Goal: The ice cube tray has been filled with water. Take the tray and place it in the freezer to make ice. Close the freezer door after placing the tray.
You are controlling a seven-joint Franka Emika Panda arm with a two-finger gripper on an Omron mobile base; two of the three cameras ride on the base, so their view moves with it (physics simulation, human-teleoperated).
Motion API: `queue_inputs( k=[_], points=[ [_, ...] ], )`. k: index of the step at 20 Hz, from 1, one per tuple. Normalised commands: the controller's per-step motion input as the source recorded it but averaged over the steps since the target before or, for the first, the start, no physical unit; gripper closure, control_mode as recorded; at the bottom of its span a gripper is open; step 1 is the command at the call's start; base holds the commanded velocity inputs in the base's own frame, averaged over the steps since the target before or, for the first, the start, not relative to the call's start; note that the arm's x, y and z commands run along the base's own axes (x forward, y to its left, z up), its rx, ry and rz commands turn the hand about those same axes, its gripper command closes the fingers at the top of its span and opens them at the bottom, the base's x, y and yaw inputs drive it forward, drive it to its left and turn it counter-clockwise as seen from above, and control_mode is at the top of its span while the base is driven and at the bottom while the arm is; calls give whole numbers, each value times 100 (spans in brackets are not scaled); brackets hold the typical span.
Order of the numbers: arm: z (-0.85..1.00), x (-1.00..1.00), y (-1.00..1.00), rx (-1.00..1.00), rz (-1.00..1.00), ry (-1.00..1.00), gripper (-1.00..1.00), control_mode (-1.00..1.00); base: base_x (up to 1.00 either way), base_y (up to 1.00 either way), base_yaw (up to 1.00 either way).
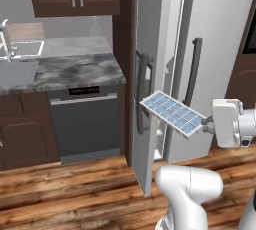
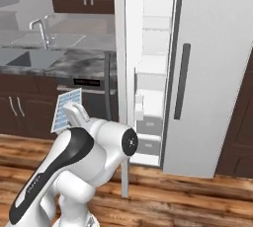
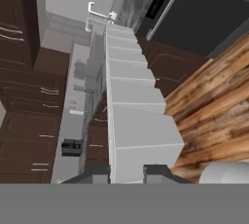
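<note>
White ice cube tray (image 1: 172,112) in fingers (image 3: 160,173), long axis toward freezer door (image 1: 145,74).

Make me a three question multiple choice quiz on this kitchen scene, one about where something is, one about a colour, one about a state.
1. Where is the tray?
A. held in the air before the freezer
B. on a freezer shelf
C. in the sink

2. What colour are the tray's cells?
A. red
B. pale blue
C. black

3. How is the freezer door?
A. shut
B. taken off
C. open

Answers: 1 A, the gripper holds it by one end, jaws shut on it. 2 B, the left base view shows blue squares. 3 C, white shelves show inside.
</note>
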Motion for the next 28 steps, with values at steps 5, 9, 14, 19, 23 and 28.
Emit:
queue_inputs(
  k=[5, 9, 14, 19, 23, 28],
  points=[
    [0, 0, 0, 0, 0, 0, 100, 100, -35, -35, 0],
    [0, 0, 0, 0, 0, 0, 100, 100, -15, -55, 0],
    [0, 0, 0, 0, 0, 0, 100, 100, 0, -71, 0],
    [0, 0, 0, 0, 0, 0, 100, 100, 0, -74, 0],
    [0, 0, 0, 0, 0, 0, 100, 100, 11, -56, -1],
    [0, 0, 0, 0, 0, 0, 100, 100, 53, -14, -1]
  ],
)
